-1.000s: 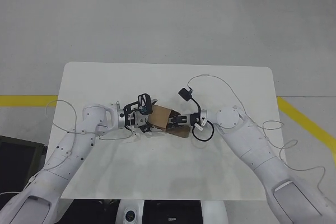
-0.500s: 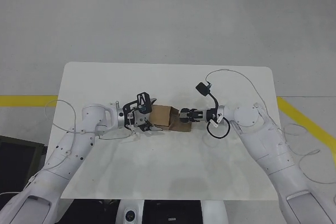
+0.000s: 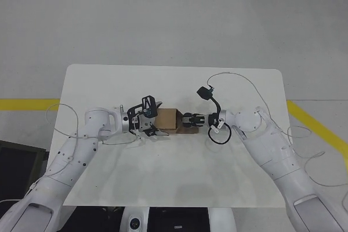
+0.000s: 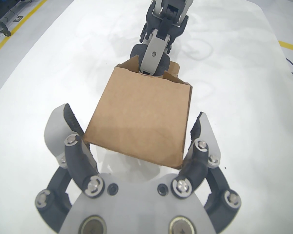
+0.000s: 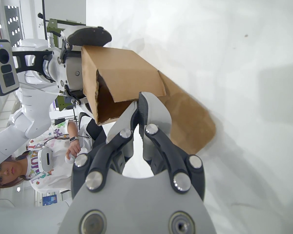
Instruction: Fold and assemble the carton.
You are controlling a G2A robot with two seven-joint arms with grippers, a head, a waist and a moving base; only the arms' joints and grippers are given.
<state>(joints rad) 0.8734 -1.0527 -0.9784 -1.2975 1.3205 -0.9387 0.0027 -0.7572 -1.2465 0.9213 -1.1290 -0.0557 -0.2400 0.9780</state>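
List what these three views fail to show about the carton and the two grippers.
Right wrist view: the carton is shadowed inside, and the shut right gripper blocks its opening.
Left wrist view: the carton's top panel hides the right gripper's tips, so what they touch is unclear.
Top view: the carton's ends are too small to read, and the left gripper overlaps one.

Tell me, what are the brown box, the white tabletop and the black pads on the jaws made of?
Carton: brown cardboard by the look, matte, with rough raw edges at its open end.
Table: a smooth white top with a faint sheen; laminate or paint, I cannot tell.
Pads on the left jaws: black and ribbed, probably rubber.
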